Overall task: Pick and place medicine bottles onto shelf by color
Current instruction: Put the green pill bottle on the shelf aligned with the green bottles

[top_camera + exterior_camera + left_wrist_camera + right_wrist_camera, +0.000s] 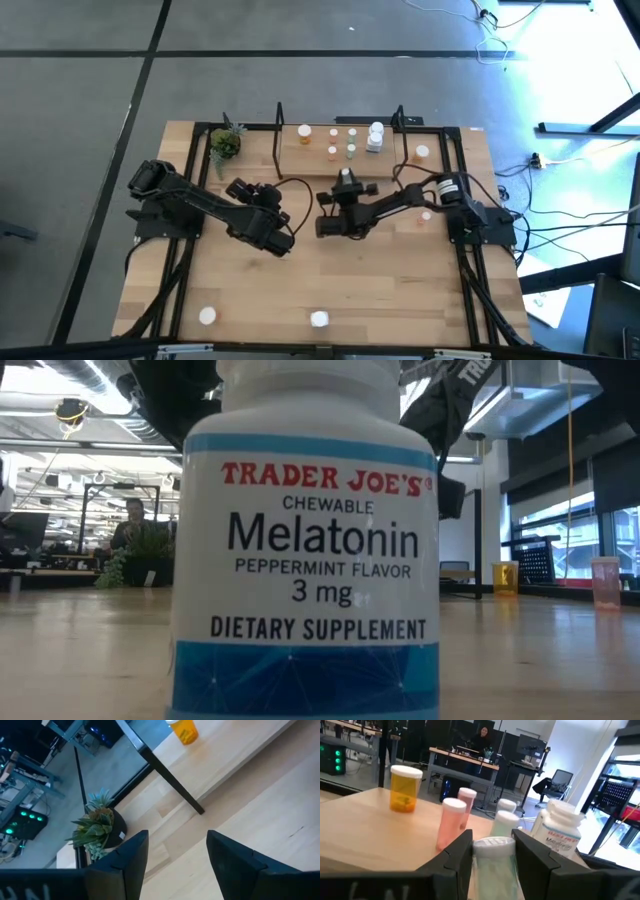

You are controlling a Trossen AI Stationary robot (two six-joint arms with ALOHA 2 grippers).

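The shelf (316, 143) stands at the table's far edge, a light board with black end frames. On it stand an orange bottle (405, 787), two pink ones (452, 822), pale green ones (505, 820) and two white ones (560, 832). My right gripper (345, 177) is at the shelf's near edge, shut on a pale green bottle (492, 865) with a white cap. My left gripper (238, 188) hovers open above the table, left of centre, with nothing between its fingers (125, 865). It faces the potted plant (97, 825). My right gripper pinches the pale green bottle's body just under its white cap (492, 845) between its two fingers. The fingers lie about level and come from the table's near side. The bottle stands upright, cap up; its bottom is hidden, so I cannot tell whether it rests on anything.
A large white Melatonin bottle (305, 560) stands right in front of the low camera at the near edge (319, 319), and another white-capped bottle (207, 316) stands to its left. Two more bottles (422, 152) (425, 215) stand at the right. The shelf's black leg (170, 775) is near the plant.
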